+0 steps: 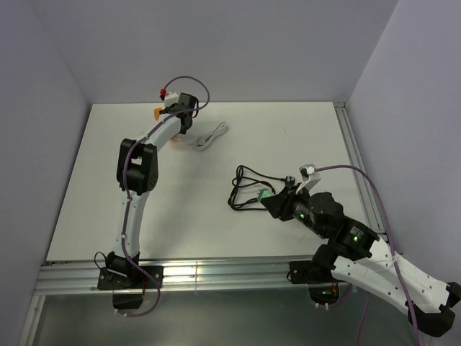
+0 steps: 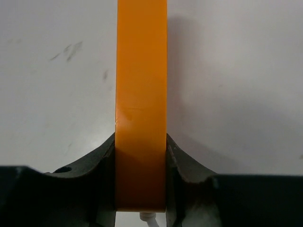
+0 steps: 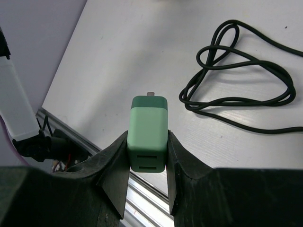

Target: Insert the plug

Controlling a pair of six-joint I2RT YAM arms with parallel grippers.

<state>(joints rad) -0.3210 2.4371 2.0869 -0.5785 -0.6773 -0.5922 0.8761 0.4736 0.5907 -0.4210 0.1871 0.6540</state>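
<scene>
The right jaws pinch the smooth, boxy green plug (image 3: pixel 148 118) above the white tabletop (image 3: pixel 118 56), near a looped black cable (image 3: pixel 246 80); the left jaws clamp a flat orange block (image 2: pixel 141 71).

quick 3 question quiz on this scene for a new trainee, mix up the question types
1. True or false: the right gripper is shut on the green adapter.
2. What colour is the coiled cable lying near the right gripper? A) red B) black C) yellow
3. Fill in: the left gripper clamps an ____ block.

Key: 1 true. 2 B. 3 orange, the orange block.
</scene>
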